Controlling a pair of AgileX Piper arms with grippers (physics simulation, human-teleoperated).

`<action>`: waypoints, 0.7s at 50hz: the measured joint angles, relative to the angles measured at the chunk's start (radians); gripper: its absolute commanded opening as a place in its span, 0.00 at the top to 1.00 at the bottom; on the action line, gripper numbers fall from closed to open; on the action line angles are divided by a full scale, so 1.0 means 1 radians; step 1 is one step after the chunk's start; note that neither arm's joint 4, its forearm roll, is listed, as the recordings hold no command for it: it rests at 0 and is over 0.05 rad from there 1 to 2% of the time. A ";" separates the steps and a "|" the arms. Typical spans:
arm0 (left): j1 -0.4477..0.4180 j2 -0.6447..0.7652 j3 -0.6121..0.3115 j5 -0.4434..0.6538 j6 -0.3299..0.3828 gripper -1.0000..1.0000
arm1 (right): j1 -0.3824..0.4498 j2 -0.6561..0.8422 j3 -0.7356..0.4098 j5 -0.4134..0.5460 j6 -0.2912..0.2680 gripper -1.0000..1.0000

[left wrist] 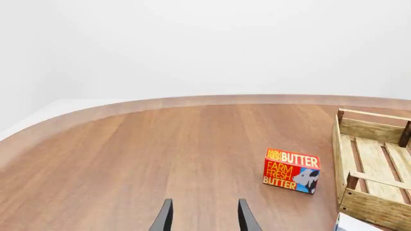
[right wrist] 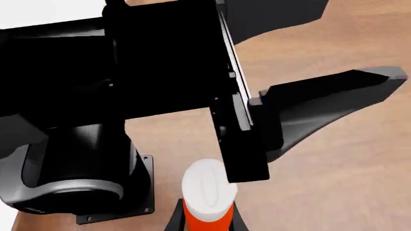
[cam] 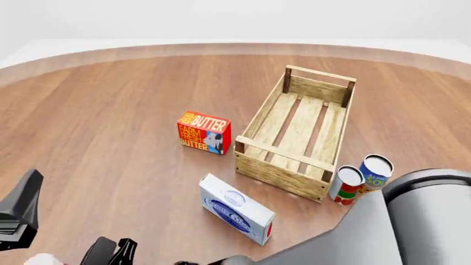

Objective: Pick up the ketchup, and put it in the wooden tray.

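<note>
Ketchup in a slim red-orange squeeze bottle with a white cap [right wrist: 209, 192] was gripped between the closed fingers of the right tool [right wrist: 204, 219], near the bench's [cam: 110, 127] front-left edge. The left tool [left wrist: 204, 216] was held open and empty. The long light-wood slatted tray [cam: 298, 132] was well apart, beside a red-orange butter box [cam: 204, 132].
</note>
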 measured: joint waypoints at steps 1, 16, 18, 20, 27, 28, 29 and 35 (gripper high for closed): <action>0.000 0.000 0.000 0.000 0.000 0.00 | -0.003 -0.004 0.006 -0.003 0.001 1.00; 0.000 0.000 0.000 0.000 0.000 0.00 | -0.059 -0.043 0.092 -0.041 0.005 1.00; 0.000 0.000 0.000 0.000 0.000 0.00 | -0.068 -0.049 0.101 -0.043 0.003 1.00; 0.000 0.000 0.000 0.000 0.000 0.00 | -0.077 -0.057 0.109 -0.043 0.001 1.00; 0.000 0.000 0.000 0.000 0.000 0.00 | -0.116 -0.094 0.123 -0.017 -0.019 1.00; 0.000 0.000 0.000 0.000 0.000 0.00 | -0.122 -0.100 0.124 -0.012 -0.021 1.00; 0.000 0.000 0.000 0.000 0.000 0.00 | -0.127 -0.107 0.125 -0.006 -0.024 1.00; 0.000 0.000 0.000 0.000 0.000 0.00 | -0.170 -0.149 0.120 0.039 -0.046 1.00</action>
